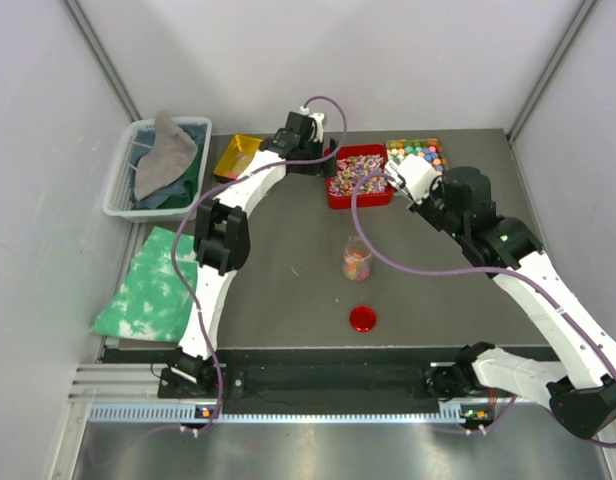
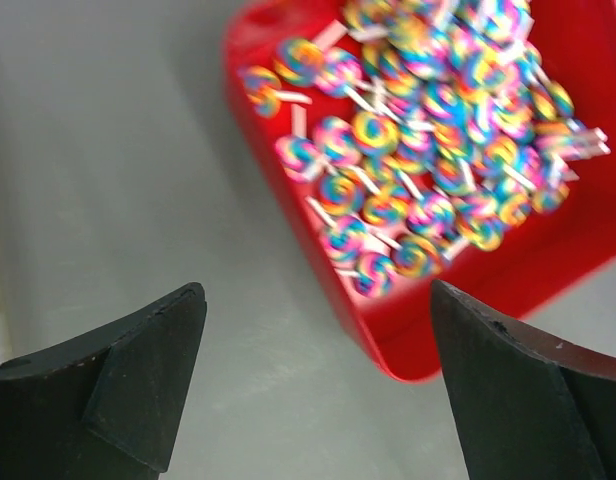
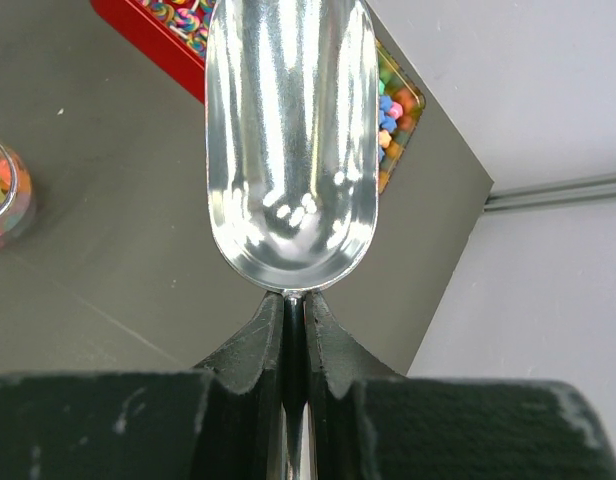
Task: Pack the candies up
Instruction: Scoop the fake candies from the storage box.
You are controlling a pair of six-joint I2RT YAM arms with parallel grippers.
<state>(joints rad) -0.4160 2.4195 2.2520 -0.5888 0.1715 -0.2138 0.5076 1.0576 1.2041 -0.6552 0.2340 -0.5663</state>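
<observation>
Scoop empty, left hand released over the red tray, jar waiting uncapped.

My right gripper (image 3: 293,308) is clenched on the thin handle of a shiny metal scoop (image 3: 288,150), whose bowl holds nothing. My left gripper (image 2: 316,330) is spread wide and grasps nothing, hovering at the corner of the red plastic tray (image 2: 578,250). The candies sit in four places. The swirled lollipop pieces (image 2: 428,150) are in that tray and the pastel balls in the clear tray (image 1: 416,152) beside it. Some are in the yellow tray, and some are already in the small clear jar (image 1: 356,260), whose round red lid (image 1: 363,318) lies near it. I worry the scoop may twist in so narrow a grip when it digs. The stick-tangled pieces could spill over the rim, and the unsteadied jar could tip during a pour.
</observation>
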